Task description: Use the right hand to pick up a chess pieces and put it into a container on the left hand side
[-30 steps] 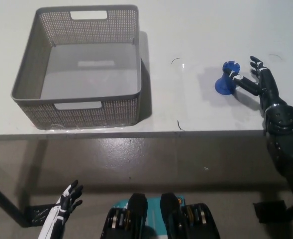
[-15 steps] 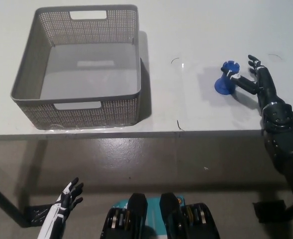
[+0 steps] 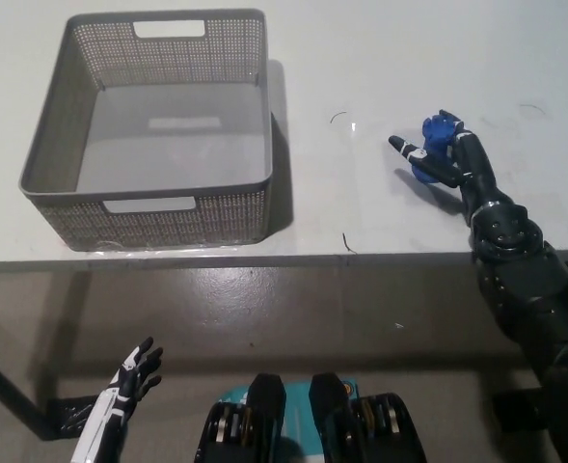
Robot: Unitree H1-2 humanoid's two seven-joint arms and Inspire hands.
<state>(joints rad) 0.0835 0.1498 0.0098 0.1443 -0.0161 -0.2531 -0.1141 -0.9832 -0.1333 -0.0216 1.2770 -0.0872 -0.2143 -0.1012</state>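
Having closed on the blue chess piece (image 3: 436,145), the right hand (image 3: 445,154) now grips it.

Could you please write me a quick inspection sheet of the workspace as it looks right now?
Surface: white table, a few small dark marks on it.
Job's things: blue chess piece held in the right hand, at the table's right part; grey perforated basket at the left, nothing seen inside.
Clutter: nothing seen.
Hands: right hand closed around the chess piece, one finger pointing toward the basket; left hand rests low at the lower left, below the table edge, fingers apart, holding nothing.
Cables: nothing seen.
Surroundings: grey floor in front of the table, a dark table leg at the far lower left.
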